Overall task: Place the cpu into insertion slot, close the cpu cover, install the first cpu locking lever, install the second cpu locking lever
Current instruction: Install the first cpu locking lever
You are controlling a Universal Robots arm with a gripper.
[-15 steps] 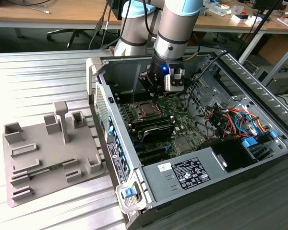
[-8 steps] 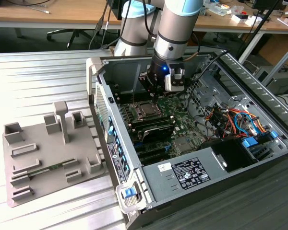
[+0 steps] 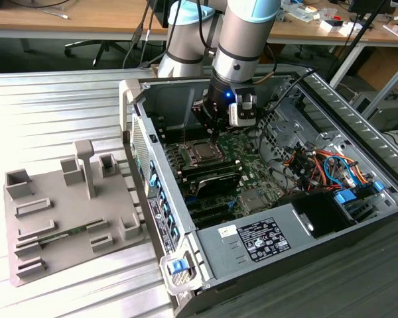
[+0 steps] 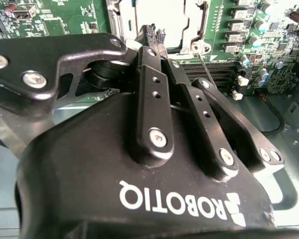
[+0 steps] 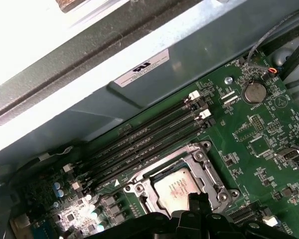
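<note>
Claw [image 4: 156,34], fingertips pressed together, hangs over the edge of the cpu cover [image 5: 212,174] closed round the cpu [image 5: 175,191], memory slots [image 5: 149,142] just beside.

Silver-grey arm [image 3: 242,40], light-blue joint caps [image 3: 260,6]; black gripper [image 4: 155,35], silver screws [image 4: 158,138] (white lettering [image 4: 182,201] on body).

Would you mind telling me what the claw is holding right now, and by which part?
Nothing, it seems: the claw is shut, its tips together and bare, at the edge of the cpu cover closed over the cpu.
</note>
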